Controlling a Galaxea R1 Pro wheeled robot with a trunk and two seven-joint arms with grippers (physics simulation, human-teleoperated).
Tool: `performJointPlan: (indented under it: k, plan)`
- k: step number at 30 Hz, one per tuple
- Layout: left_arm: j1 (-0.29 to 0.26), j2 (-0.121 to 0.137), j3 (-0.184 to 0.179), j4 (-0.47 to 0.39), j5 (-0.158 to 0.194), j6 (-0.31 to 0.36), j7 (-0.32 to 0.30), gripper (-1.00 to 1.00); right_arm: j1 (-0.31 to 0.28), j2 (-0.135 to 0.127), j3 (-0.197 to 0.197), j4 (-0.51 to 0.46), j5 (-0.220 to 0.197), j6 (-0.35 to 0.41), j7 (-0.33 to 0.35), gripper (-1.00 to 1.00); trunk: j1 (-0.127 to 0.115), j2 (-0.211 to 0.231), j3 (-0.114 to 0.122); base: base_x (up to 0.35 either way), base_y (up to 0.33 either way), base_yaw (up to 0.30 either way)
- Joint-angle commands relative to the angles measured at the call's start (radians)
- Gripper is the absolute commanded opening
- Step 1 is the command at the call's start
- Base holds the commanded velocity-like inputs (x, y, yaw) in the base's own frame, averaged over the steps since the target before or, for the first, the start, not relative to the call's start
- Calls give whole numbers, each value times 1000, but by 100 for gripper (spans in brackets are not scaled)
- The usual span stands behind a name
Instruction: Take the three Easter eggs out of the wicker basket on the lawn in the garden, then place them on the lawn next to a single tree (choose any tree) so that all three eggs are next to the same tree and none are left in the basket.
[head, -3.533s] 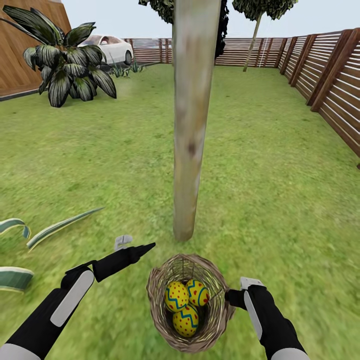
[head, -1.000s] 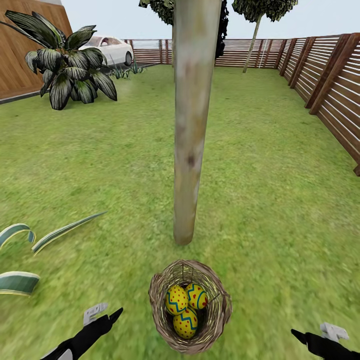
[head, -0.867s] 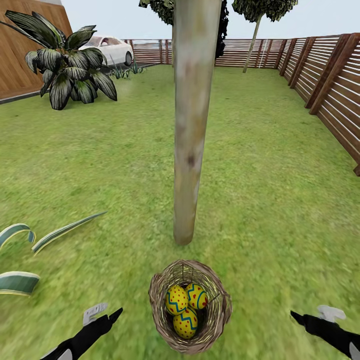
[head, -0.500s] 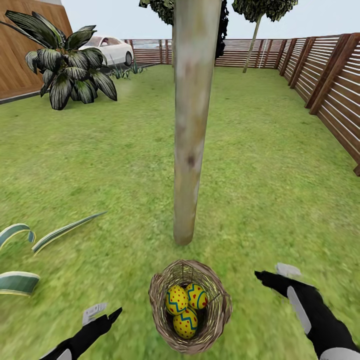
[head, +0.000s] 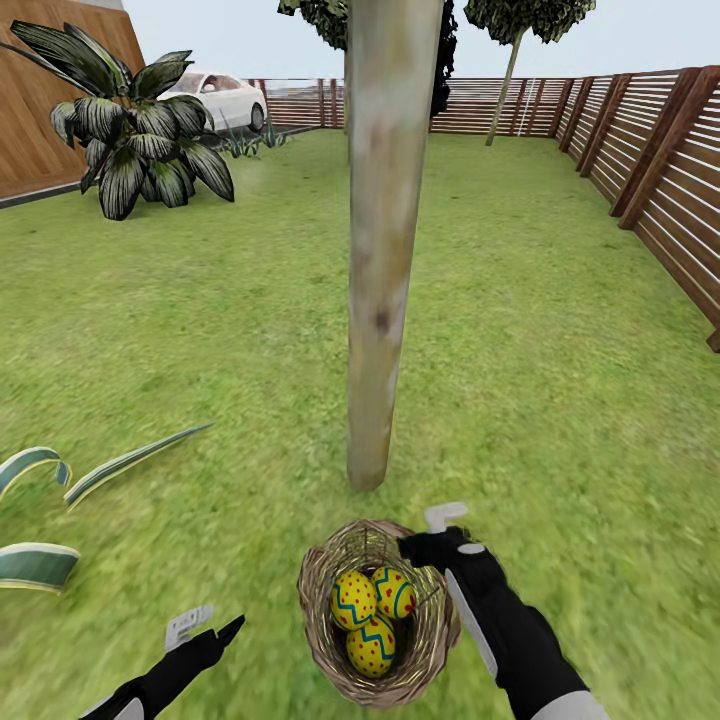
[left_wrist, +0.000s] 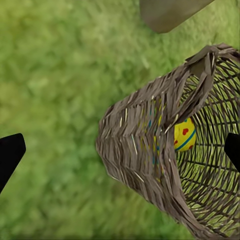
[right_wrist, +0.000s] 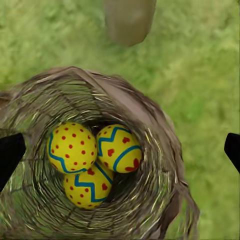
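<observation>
With the head camera looking down past both arms, I see the wicker basket (head: 380, 615) sitting on the lawn (head: 560, 400) just in front of the tree (head: 385, 250), near the foot of its pale trunk but not touching it; all three Easter eggs (head: 372, 610) lie inside it, bunched together and touching one another. My right tool (head: 425, 535) hangs over the far right part of the basket's rim; through its wrist camera I look straight down into the basket at the eggs (right_wrist: 92, 162), and its two dark fingertips (right_wrist: 10, 152) sit at opposite edges of that picture, spread wide apart with nothing between them, so this tool is open and empty. My left tool (head: 210, 628) is low over the grass to the left of the basket, apart from it; its wrist camera sees the woven basket wall (left_wrist: 145, 150) from the side with one egg (left_wrist: 184, 135) showing through, and its fingertips (left_wrist: 9, 155) likewise stand wide apart, holding nothing.
</observation>
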Motion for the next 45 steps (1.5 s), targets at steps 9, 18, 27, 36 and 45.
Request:
performJointPlan:
  k: [9,18,27,36,45]
  plan:
    - [-1,-1,-9,1,6,-7,-1,100,0,6,286,20,-1,5,1,100,0,0,-1,0,0,0]
    - [-1,-1,-9,1,6,-7,-1,100,0,11,312,163,-1,4,0,100,0,0,-1,0,0,0]
    - [-1,-1,-9,1,6,-7,-1,100,0,12,312,188,-3,2,0,100,0,0,-1,0,0,0]
    - [-1,-1,-8,1,6,-7,-1,100,0,12,312,189,-4,1,1,100,0,0,-1,0,0,0]
    - [-1,-1,-9,1,6,-7,-1,100,0,11,312,189,-4,2,1,100,0,0,-1,104,0,0]
